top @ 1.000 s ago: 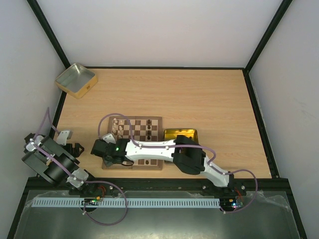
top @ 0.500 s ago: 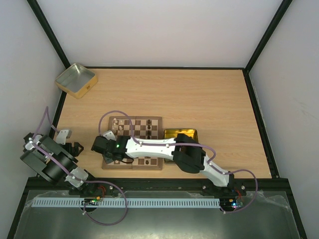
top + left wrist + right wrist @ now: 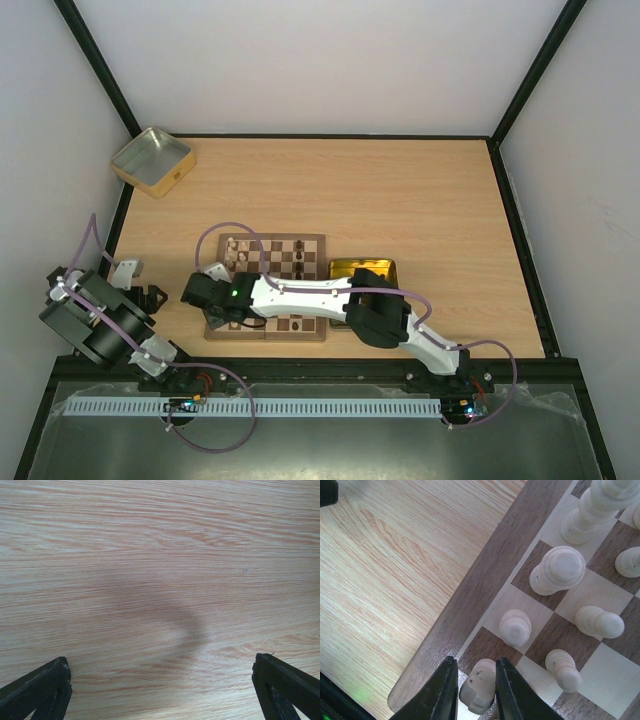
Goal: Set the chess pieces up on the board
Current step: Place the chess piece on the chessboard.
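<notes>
The board (image 3: 312,248) lies at the front of the table, left of the middle, with cream chess pieces (image 3: 233,250) in its left columns and dark ones (image 3: 300,263) further right. My right gripper (image 3: 212,300) hangs over the board's near left corner. In the right wrist view its jaws (image 3: 476,667) stand narrowly apart around a cream piece (image 3: 479,686); the right finger touches it and a sliver of gap shows at the left finger. Several cream pieces (image 3: 515,626) stand beside it along the rim (image 3: 485,575). My left gripper (image 3: 160,667) is wide open over bare table.
A yellow-gold tin (image 3: 378,267) sits against the board's right side, partly under my right arm. A pale gold square tin (image 3: 152,160) stands at the back left corner. My left gripper (image 3: 140,284) rests left of the board near the table's edge.
My right gripper has shifted slightly left over the board's corner and its jaws have eased apart around the cream piece. The left arm has barely moved.
</notes>
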You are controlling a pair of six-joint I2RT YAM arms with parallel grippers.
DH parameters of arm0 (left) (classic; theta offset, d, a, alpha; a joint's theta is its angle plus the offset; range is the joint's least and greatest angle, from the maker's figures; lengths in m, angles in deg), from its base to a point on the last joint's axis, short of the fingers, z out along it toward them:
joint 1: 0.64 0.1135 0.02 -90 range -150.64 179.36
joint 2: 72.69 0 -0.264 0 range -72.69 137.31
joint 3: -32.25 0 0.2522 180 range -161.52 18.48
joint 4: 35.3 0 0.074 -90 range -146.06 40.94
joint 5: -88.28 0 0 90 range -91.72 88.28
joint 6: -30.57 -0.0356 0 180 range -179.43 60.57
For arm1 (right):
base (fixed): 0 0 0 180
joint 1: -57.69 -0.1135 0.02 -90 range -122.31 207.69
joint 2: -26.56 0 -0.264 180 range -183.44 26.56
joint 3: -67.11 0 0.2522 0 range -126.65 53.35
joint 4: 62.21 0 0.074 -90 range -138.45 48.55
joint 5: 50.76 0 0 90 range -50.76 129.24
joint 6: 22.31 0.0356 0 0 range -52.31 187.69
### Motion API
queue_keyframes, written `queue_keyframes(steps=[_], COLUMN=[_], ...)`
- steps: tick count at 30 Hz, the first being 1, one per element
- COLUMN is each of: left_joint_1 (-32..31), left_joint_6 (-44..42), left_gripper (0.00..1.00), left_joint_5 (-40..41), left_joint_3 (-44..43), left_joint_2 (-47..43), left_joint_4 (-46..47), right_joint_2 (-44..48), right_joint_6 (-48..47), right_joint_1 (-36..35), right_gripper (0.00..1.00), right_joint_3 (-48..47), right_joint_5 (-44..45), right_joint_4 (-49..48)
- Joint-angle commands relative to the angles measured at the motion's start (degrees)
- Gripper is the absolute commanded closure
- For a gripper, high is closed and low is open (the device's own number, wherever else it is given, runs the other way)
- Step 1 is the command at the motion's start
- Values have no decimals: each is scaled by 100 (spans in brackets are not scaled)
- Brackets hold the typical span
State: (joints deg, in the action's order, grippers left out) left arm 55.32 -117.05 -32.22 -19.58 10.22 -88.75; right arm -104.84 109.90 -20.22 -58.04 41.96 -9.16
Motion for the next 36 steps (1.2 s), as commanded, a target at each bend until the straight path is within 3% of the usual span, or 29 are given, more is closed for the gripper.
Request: queue_keyframes(steps=[1, 17, 36], left_joint_1=[38, 98, 116], left_joint_6=[-28, -95, -109], left_gripper=[1, 1, 1], left_joint_5=[414, 431, 432], left_joint_3=[367, 388, 374], left_joint_2=[280, 278, 209], left_joint_4=[73, 54, -5], right_joint_2=[-110, -128, 252], right_joint_6=[-47, -51, -84], right_joint_1=[30, 39, 48], right_gripper=[80, 83, 69], right_joint_3=[-198, -219, -344], right_joint_5=[110, 141, 396], right_joint_4=[54, 103, 328])
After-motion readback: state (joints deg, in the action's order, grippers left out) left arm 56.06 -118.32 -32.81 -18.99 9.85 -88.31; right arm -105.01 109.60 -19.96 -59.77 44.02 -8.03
